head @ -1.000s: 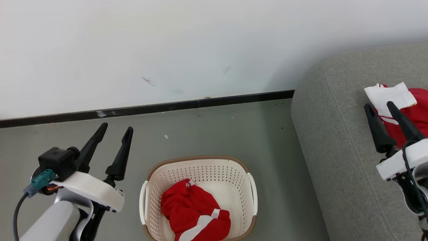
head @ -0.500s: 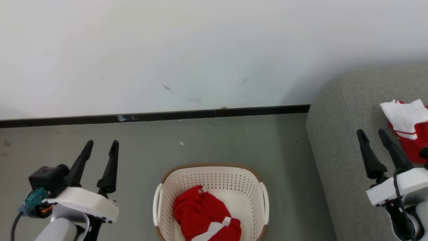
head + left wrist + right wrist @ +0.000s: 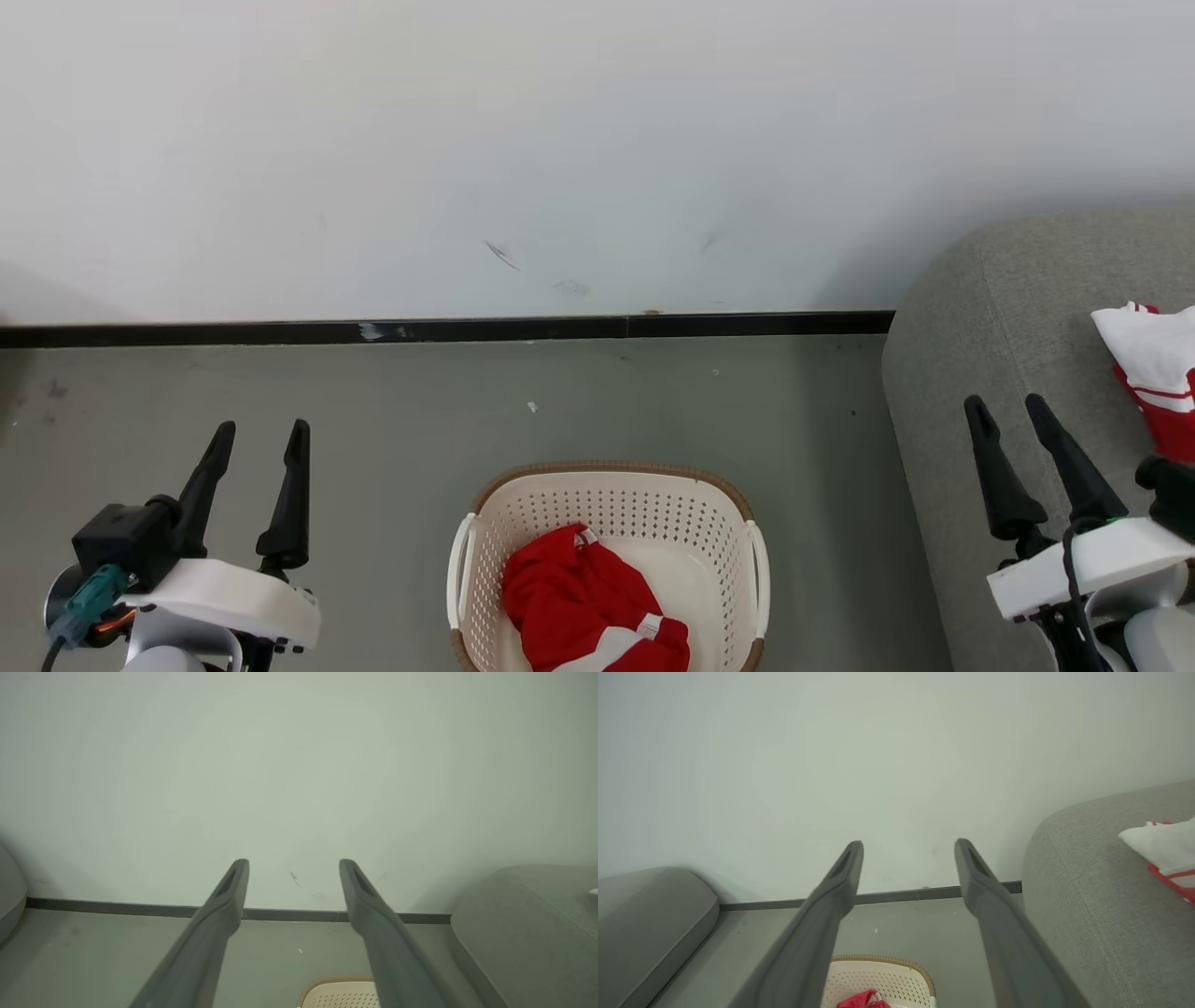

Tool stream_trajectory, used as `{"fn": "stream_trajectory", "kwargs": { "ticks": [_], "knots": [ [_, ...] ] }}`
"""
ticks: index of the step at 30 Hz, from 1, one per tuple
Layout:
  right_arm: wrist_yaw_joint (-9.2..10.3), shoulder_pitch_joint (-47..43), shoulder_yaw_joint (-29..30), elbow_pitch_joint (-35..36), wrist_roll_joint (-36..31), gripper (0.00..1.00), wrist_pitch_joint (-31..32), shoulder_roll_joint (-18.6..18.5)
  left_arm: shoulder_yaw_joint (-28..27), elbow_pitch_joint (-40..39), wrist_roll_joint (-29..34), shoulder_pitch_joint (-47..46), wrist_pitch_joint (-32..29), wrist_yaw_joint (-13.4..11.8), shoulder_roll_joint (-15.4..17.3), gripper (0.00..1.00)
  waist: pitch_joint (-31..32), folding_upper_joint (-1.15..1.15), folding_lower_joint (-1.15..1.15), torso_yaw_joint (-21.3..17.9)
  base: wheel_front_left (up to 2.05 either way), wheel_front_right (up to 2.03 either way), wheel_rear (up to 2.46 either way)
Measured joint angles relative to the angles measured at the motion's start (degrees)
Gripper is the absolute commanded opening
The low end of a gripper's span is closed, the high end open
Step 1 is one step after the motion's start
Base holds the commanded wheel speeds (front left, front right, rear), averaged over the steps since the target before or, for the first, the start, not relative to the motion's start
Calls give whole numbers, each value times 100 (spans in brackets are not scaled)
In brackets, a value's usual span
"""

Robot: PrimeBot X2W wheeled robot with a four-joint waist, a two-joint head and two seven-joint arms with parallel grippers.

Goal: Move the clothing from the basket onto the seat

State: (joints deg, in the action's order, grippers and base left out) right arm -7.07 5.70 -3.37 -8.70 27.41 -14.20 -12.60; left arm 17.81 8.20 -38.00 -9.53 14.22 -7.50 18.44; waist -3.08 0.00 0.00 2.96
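Clothing [image 3: 593, 611], a red crumpled piece, lies in the basket [image 3: 607, 467] on the floor, so the job looks roughly half done.

Head view: a white-and-red garment [image 3: 1158, 373] already rests on the seat [image 3: 980, 308] at the right edge. The left claw [image 3: 262, 429] and right claw [image 3: 1004, 403] are both spread and empty, the right one above the seat's front.

Left wrist view: its fingers stand apart with nothing between them, and the basket rim is just below.

Right wrist view: the fingers are apart too, with the basket and its red piece low between them.

Fetching that piece is what's left, I judge.
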Motion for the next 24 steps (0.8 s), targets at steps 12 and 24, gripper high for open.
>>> {"fn": "stream_trajectory", "kwargs": {
  "ticks": [12,24],
  "knots": [
    [0,-348,-43,160,-500,100,0,226,-310,-38,503,330,0,9,-98,100,71,0,0,19,0,0,0],
    [0,-466,42,350,-692,100,0,374,-573,-99,692,471,0,119,-331,100,104,0,0,-20,0,0,0]
  ]
}}
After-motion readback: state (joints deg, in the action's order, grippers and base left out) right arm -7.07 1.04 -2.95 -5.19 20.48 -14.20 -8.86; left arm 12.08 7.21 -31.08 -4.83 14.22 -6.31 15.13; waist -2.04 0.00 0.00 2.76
